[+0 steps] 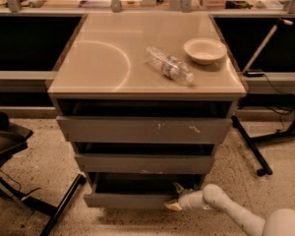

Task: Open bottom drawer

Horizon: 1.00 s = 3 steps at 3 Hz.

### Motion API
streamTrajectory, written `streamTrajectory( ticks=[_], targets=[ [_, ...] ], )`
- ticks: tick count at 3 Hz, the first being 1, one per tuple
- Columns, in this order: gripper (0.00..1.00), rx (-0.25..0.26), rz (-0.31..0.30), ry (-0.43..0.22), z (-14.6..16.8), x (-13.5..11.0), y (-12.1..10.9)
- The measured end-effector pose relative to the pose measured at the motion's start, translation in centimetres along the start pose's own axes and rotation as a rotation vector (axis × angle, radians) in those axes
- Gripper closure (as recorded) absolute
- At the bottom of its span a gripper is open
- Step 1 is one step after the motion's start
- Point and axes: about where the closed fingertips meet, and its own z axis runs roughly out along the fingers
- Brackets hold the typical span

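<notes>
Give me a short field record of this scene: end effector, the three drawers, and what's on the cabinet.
end effector: low, at the right end of the bottom drawer front
bottom drawer: partly out, dark opening above its front
middle drawer: plain grey front
top drawer: pale scratches on front
cabinet top: plastic bottle on its side; bowl upright
</notes>
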Motion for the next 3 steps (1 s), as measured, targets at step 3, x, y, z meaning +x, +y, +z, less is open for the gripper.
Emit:
streamTrajectory(
  ticks=[3],
  targets=[
    [1.0,-0.035,0.012,0.001,-0.7,0.3,2.7]
  ],
)
